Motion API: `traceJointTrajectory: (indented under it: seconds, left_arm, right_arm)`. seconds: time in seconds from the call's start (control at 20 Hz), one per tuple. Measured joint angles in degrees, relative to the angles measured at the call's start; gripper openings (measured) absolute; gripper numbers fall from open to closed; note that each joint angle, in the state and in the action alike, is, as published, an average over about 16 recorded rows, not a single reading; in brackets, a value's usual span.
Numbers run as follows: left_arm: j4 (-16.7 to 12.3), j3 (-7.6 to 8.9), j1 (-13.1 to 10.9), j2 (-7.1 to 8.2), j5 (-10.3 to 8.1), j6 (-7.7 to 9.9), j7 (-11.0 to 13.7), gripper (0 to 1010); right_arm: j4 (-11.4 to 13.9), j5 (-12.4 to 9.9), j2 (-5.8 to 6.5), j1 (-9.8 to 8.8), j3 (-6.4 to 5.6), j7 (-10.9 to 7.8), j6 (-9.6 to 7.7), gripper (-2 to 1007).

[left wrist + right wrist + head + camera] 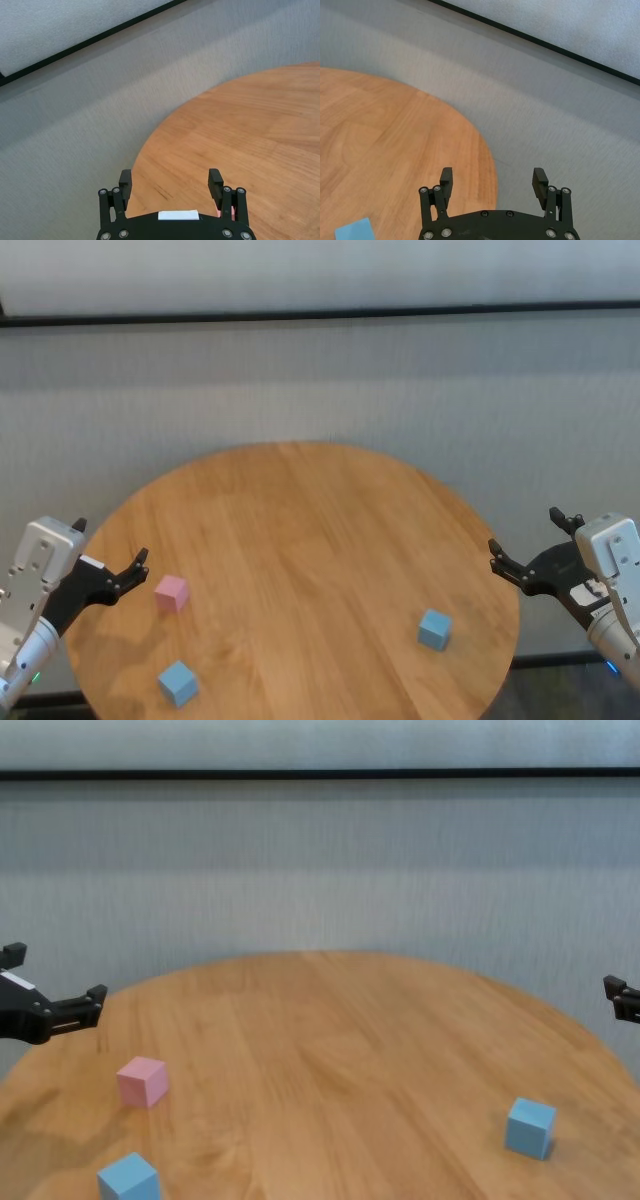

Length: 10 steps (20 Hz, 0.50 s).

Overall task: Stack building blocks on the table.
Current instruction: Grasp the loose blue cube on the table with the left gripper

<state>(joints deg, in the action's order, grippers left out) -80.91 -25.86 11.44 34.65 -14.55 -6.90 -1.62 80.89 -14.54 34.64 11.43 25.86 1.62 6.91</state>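
Three building blocks lie apart on the table (300, 530). The pink block (172, 593) is at the left, a light blue block (177, 683) is in front of it near the edge, and another light blue block (434, 629) is at the right. In the chest view the pink block (142, 1081), the left blue block (129, 1180) and the right blue block (529, 1127) all show. My left gripper (112, 540) is open and empty, hovering just left of the pink block. My right gripper (525, 530) is open and empty, beyond the table's right edge, above and right of the right blue block (354, 231).
A grey wall with a dark horizontal strip (320, 315) stands behind the table. The round table edge (500, 570) curves close beneath my right gripper. Bare wood (350, 1050) spans the table's middle and far half.
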Motion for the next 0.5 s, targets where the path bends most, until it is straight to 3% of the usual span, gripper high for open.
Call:
traceJointTrajectory:
  seconds: [0.25,0.5]
  left_arm:
    - [-0.04,0.01,-0.04,0.05,-0.07,0.06,0.34,1000]
    - [-1.02,0.27,-0.74,0.98,-1.19,0.93,2.84,1000]
  right_arm:
    - [0.00,0.00,0.00,0.00,0.00,0.00,0.00,1001]
    - [0.00,0.00,0.00,0.00,0.00,0.00,0.00,1001]
